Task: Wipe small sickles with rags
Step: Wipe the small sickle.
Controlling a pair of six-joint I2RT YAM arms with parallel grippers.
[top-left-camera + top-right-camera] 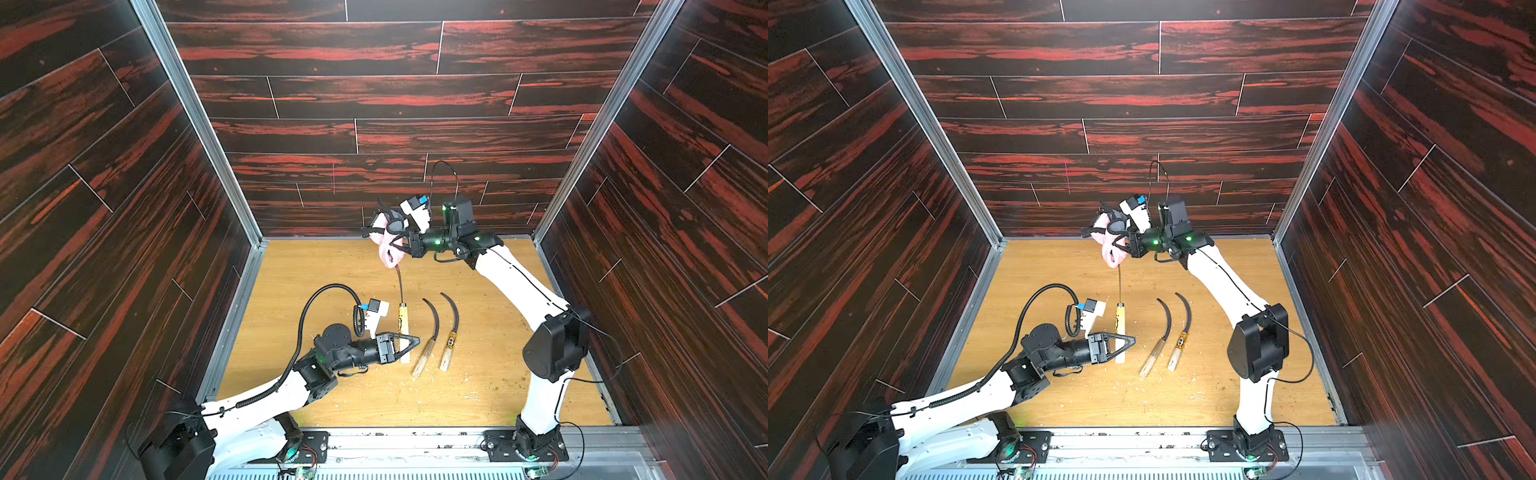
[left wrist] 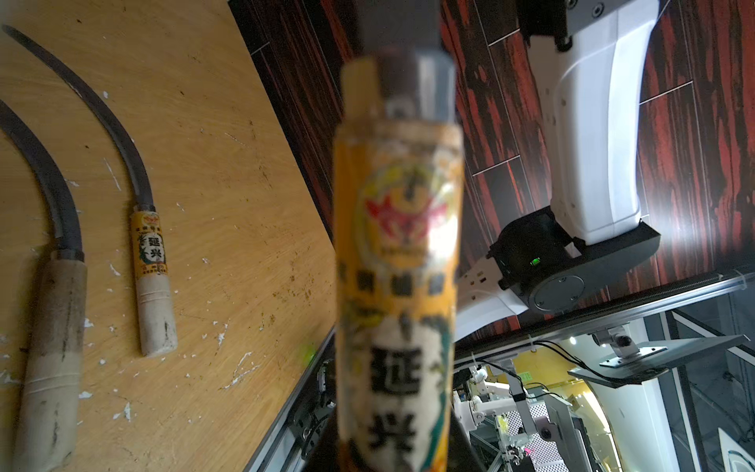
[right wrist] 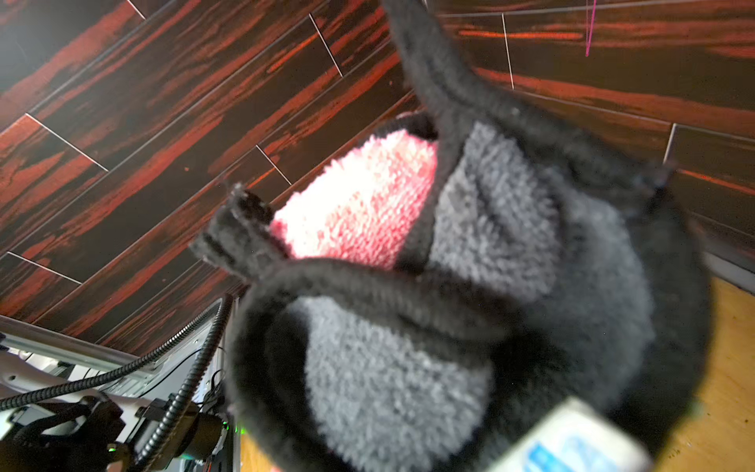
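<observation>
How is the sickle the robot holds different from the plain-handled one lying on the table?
The held sickle is raised in the left end effector, its blade tip inside the pink rag; the plain sickle lies loose on the table. The held sickle wears a yellow label; the plain sickle has none. Both have dark blades and pale wooden handles.

Left arm [image 1: 266, 395] low, left claw [image 1: 415, 341] clamped shut, right arm [image 1: 515, 278] stretched forward, right claw [image 1: 395, 243] raised, shut
</observation>
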